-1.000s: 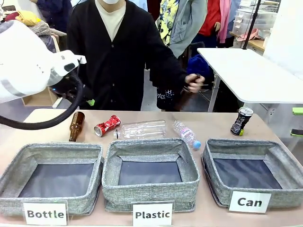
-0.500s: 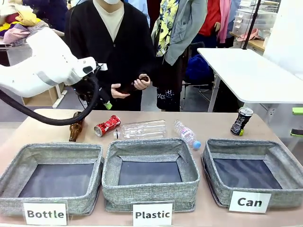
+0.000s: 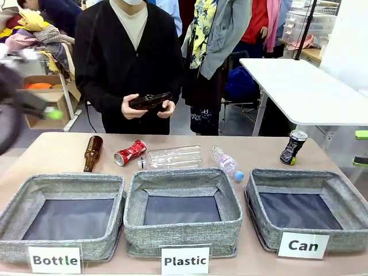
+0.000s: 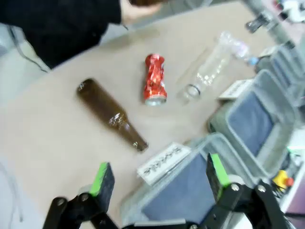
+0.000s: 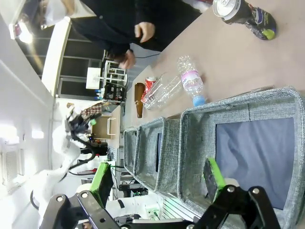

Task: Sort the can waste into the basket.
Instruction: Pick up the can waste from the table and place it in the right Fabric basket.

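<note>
The crushed red can [image 3: 130,152] lies on its side at the far side of the table, between a brown bottle and a clear bottle. The taller black can [image 3: 294,147] stands upright at the far right, just behind the grey basket labelled "Can" [image 3: 299,175], which holds nothing. My left gripper [image 4: 159,176] is open, high above the table's left end, and looks down on the red can [image 4: 154,79]. My left arm [image 3: 17,106] is a blur at the left edge. My right gripper [image 5: 157,179] is open above the Can basket [image 5: 238,102], with the black can [image 5: 243,12] beyond it.
A brown glass bottle [image 3: 92,153], a large clear plastic bottle [image 3: 174,157] and a small water bottle [image 3: 226,162] lie behind the "Bottle" bin [image 3: 69,181] and "Plastic" bin [image 3: 181,175]. A person's hands [image 3: 148,102] hold a dark bottle beyond the far edge.
My left arm has swung from over the table's far left side out to the left edge. The person's hands came together in front of the body, holding a dark bottle.
</note>
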Motion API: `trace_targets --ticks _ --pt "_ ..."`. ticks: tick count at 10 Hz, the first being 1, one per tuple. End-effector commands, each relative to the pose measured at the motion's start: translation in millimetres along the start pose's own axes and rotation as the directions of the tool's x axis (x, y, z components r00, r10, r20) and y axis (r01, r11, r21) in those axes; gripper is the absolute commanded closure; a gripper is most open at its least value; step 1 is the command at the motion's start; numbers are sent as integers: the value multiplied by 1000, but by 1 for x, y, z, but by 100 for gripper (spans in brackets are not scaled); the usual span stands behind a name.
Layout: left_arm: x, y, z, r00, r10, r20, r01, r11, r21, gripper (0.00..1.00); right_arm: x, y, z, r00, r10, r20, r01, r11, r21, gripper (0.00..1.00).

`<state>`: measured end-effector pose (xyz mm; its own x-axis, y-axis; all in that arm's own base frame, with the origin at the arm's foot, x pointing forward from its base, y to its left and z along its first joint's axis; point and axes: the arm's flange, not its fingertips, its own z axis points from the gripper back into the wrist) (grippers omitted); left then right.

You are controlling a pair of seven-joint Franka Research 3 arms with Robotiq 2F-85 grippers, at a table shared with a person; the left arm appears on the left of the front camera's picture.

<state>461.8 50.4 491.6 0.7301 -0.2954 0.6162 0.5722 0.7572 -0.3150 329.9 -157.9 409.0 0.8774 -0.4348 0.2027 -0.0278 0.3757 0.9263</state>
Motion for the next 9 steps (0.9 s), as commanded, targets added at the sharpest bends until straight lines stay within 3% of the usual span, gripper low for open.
trace_targets --ticks 1,3,4,5,7,9 --pt "-56 34 48 991 97 97 -93 995 -46 0 1 0 2 1000 10 3 -10 1000 14 0" --pt "-111 73 89 957 166 237 -136 981 -141 0 1 0 2 1000 10 3 -10 1000 14 0" --pt "-135 93 101 951 132 280 -68 972 -226 0 1 0 2 1000 10 3 -10 1000 14 0" --pt "-153 115 116 926 202 319 -126 962 -242 0 1 0 2 1000 10 3 -10 1000 14 0" --pt "-186 167 142 909 257 328 -104 902 -418 0 1 0 2 1000 10 3 -10 1000 14 0" --pt "-202 192 138 884 310 351 -109 865 -490 0 1 0 2 1000 10 3 -10 1000 14 0"
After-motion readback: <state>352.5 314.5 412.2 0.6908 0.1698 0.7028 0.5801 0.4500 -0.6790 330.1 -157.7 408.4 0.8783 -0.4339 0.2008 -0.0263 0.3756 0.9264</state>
